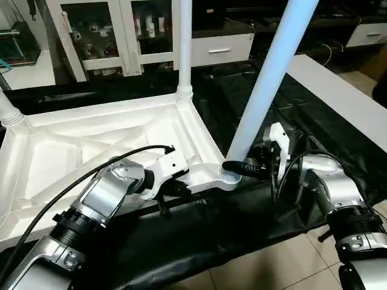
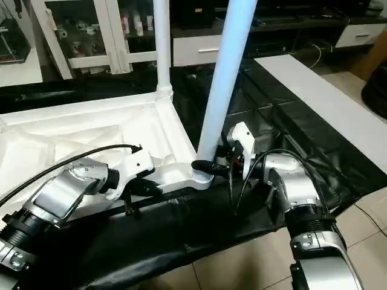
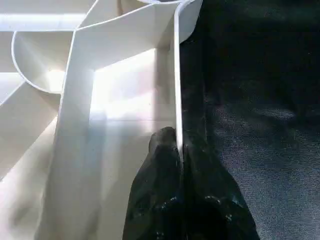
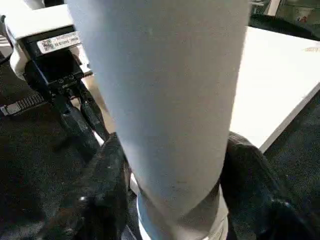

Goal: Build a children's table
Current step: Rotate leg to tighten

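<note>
you see a white ribbed tabletop (image 1: 91,145), white legs, the near leg (image 1: 266,78) tinted pale blue, on a glossy black table cover (image 1: 242,223); silver forearms, black fingers (image 3: 165,200), beige floor tiles (image 1: 272,266).

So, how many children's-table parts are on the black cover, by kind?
Tabletop: 1
Legs standing in corner sockets: 3 (far leg, near leg, left leg)
Total: 4

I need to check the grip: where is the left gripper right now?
In the left eye view, the left gripper sits lower centre, pinching the tabletop near rim, left of the leaning leg.
</note>
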